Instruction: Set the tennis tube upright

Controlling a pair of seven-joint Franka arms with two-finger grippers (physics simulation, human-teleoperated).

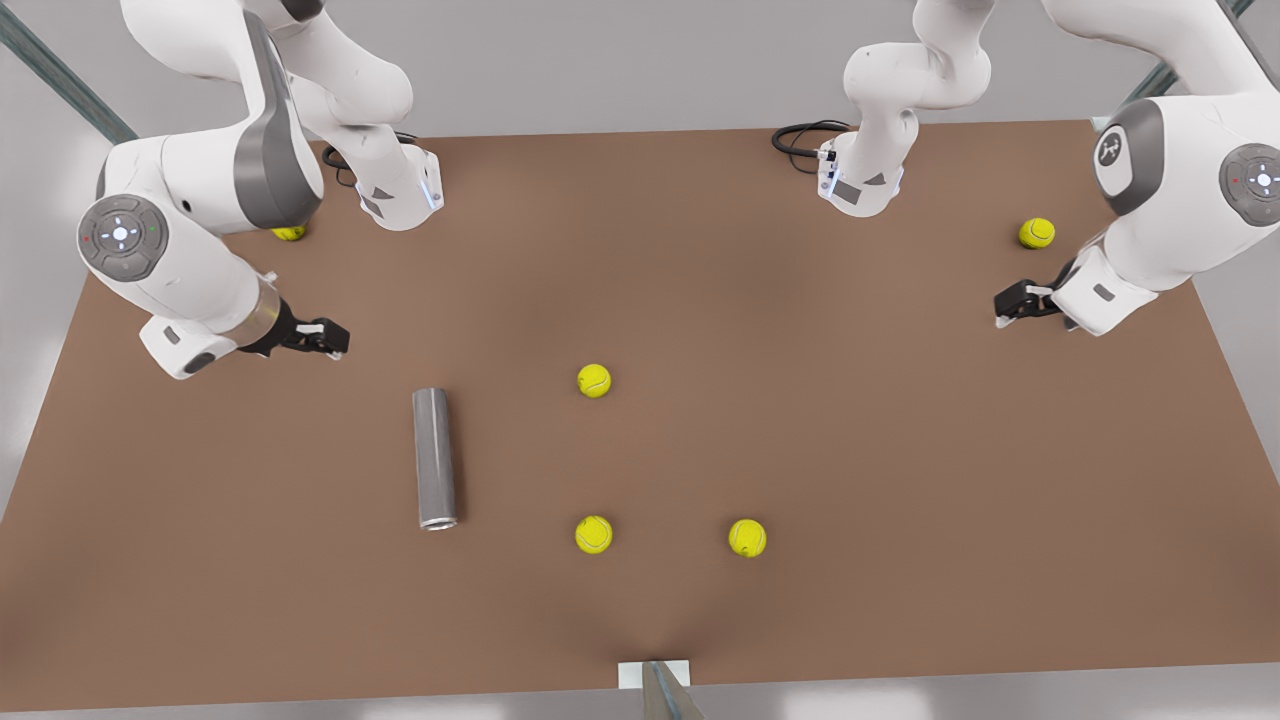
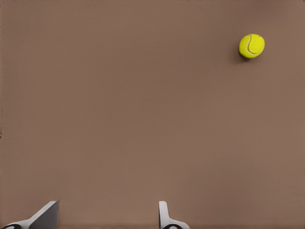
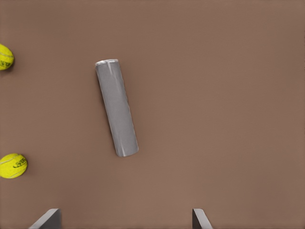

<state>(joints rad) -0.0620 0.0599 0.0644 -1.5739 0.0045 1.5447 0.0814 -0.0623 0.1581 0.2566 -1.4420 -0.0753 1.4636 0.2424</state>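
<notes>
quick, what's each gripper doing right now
Left gripper: open, empty, above bare table.
Right gripper: open, empty, above the lying tennis tube.

The tennis tube (image 1: pixel 435 458) is plain metallic grey with a paler sheen along its side. The tennis balls (image 1: pixel 594 380) are bright yellow-green with faint pale seams. The table (image 1: pixel 900 420) is flat matte brown. The arms (image 1: pixel 190 230) are white with grey joint caps, their jaws black with pale tips.

The tennis tube (image 1: pixel 435 458) lies flat on the brown table (image 1: pixel 900 450) among yellow tennis balls (image 1: pixel 594 381).
</notes>
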